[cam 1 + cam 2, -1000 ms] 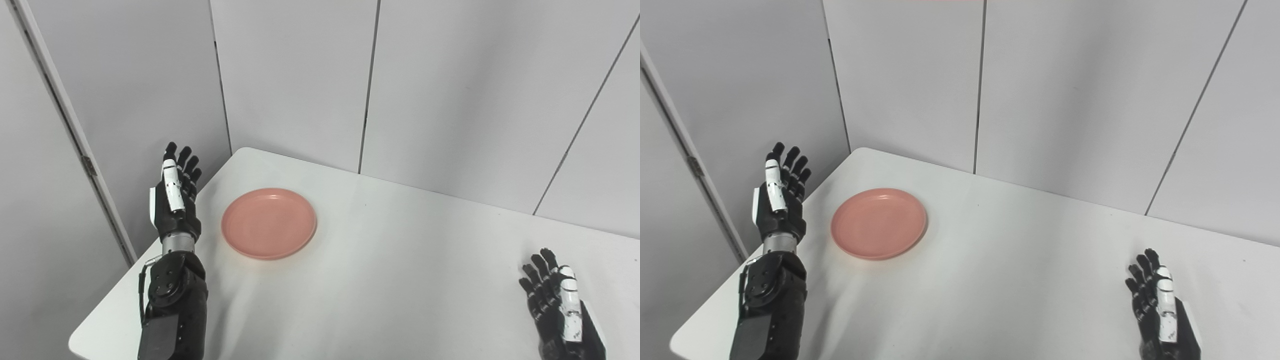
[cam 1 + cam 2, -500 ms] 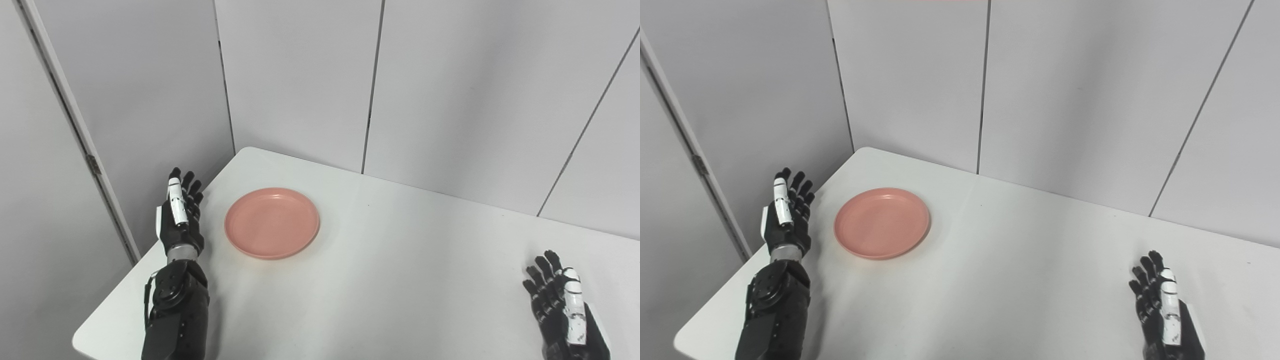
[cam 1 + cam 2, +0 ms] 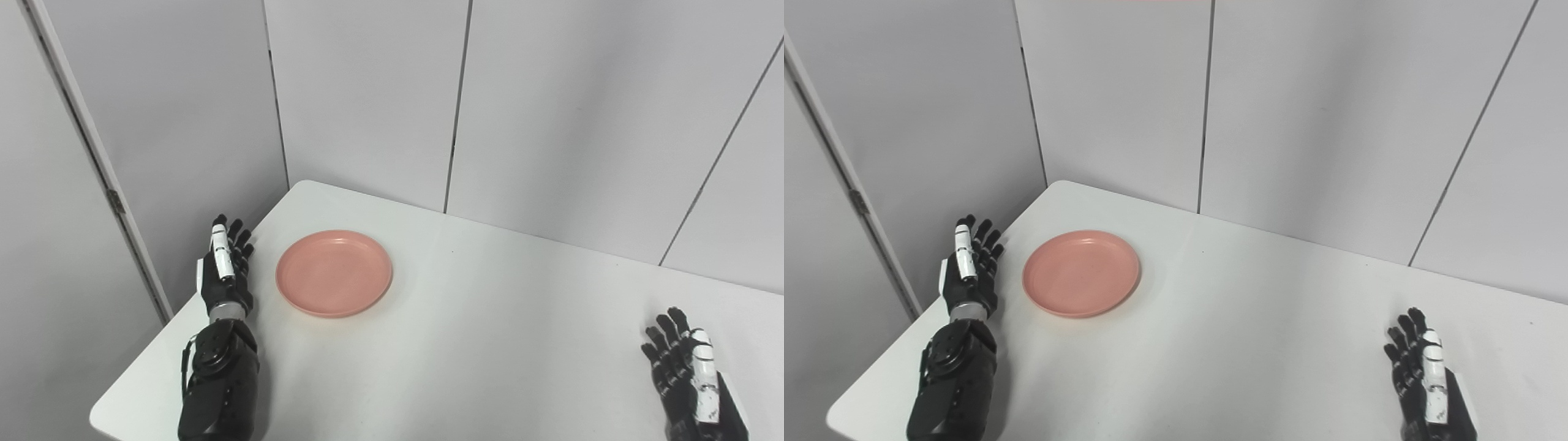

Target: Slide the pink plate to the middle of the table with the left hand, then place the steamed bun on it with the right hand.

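Lettering or brand marks: none legible on any item in either view. Pink plate (image 3: 334,272) lies flat on the white table (image 3: 478,343), in the far left part of the top, near the left edge and the far left corner. Left hand (image 3: 224,269) stands at the left edge just beside the plate's left rim, apart from it, fingers (image 3: 233,236) extended and spread, pointing to the far side, gripping nothing. Right hand (image 3: 689,373) is near the table's near right corner, well apart from the plate, fingers likewise extended and spread, holding nothing. Plate is round, shallow, with a low raised rim and a smooth matte surface, apparently plastic. Both hands are black with white panels along 1 digit; the left forearm is black and glossy. Table top is smooth, white, with a rounded far left corner. Grey wall panels (image 3: 367,92) stand behind
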You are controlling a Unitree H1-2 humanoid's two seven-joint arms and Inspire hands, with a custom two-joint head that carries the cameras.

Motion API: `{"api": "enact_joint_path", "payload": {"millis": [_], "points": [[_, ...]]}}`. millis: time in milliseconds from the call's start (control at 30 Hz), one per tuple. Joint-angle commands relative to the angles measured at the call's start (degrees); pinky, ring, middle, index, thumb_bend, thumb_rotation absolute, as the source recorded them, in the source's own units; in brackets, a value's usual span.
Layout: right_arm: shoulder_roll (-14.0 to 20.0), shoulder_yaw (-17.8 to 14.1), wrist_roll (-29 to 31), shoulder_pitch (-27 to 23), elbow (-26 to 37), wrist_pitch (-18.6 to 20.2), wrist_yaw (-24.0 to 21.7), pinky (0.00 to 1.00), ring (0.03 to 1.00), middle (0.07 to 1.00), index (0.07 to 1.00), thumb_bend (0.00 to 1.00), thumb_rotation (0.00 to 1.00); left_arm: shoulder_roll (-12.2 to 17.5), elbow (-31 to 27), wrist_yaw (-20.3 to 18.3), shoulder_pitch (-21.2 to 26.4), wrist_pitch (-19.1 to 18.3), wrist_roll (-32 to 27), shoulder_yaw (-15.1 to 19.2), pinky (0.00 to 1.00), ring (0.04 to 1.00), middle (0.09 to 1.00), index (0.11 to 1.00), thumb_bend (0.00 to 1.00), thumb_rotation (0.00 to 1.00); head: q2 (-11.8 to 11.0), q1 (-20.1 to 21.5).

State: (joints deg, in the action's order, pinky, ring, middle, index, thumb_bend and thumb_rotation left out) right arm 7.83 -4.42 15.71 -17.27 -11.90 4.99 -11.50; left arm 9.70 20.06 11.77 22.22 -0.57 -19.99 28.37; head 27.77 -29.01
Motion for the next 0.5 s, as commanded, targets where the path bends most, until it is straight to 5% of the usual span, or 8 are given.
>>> {"api": "enact_joint_path", "payload": {"millis": [0, 467], "points": [[-0.33, 0.25, -0.28, 1.85, -1.00, 5.08, 0.92, 1.00, 1.000, 1.000, 1.000, 0.22, 1.00, 1.01, 1.88, -0.77, 1.31, 0.81, 0.54, -1.09, 0.91, 0.908, 0.923, 0.932, 0.41, 1.00, 0.09, 0.07], [-0.33, 1.07, -1.24, 2.30, -0.18, 5.28, 1.44, 1.00, 1.000, 1.000, 1.000, 0.22, 1.00, -0.17, 9.44, -6.37, 3.31, 0.15, -2.66, -4.21, 0.89, 0.891, 0.909, 0.917, 0.42, 1.00, 0.31, 1.43]]}}
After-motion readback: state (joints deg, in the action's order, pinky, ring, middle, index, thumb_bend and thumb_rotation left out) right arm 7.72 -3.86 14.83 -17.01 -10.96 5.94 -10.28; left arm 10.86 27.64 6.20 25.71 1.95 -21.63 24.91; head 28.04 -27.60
